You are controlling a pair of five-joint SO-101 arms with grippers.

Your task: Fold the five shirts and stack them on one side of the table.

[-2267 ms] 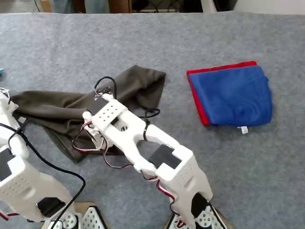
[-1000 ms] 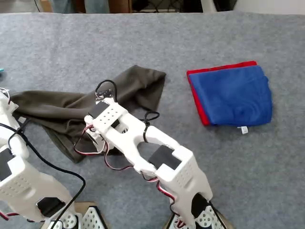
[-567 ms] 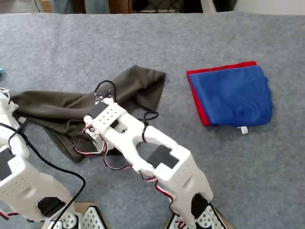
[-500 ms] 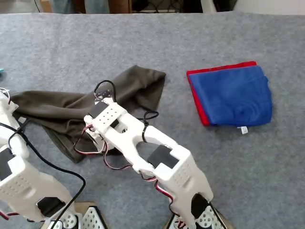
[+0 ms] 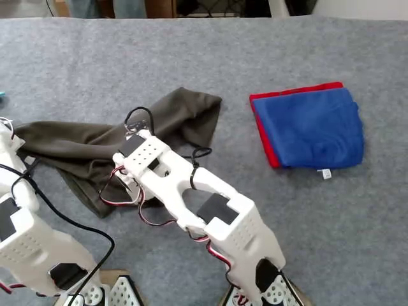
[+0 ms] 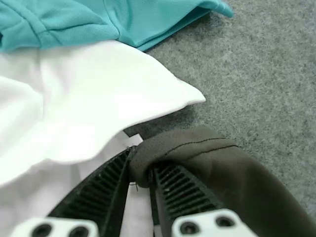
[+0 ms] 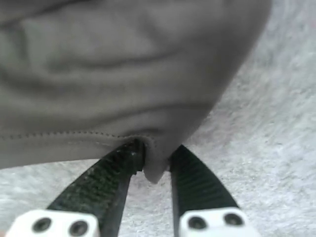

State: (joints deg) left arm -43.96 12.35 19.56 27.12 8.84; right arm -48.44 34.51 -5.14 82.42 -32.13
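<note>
High view: the dark shirt lies unfolded on the table, its long axis running from the left edge across and away toward the centre. The left arm stands at the shirt's left end; the right arm reaches over it at about mid-length, with its wrist covering the cloth there. The stack, a blue shirt on a red one, sits well apart to the right, so the right arm is the nearer one to it. Left wrist view: the left gripper is clamped on a stitched hem of the dark shirt, and the cloth trails off to one side of the jaws. A white shirt lies just beside the grip, touching or nearly touching the hem, with a teal shirt beyond it. Right wrist view: the right gripper is closed on a small fold of the dark shirt's edge, and the rest of the cloth spreads away from the jaws over the table. I judge that both grips sit on the one near edge, spaced along the long axis, so the coming fold turns on carrying that edge across the axis, away from the arms.
</note>
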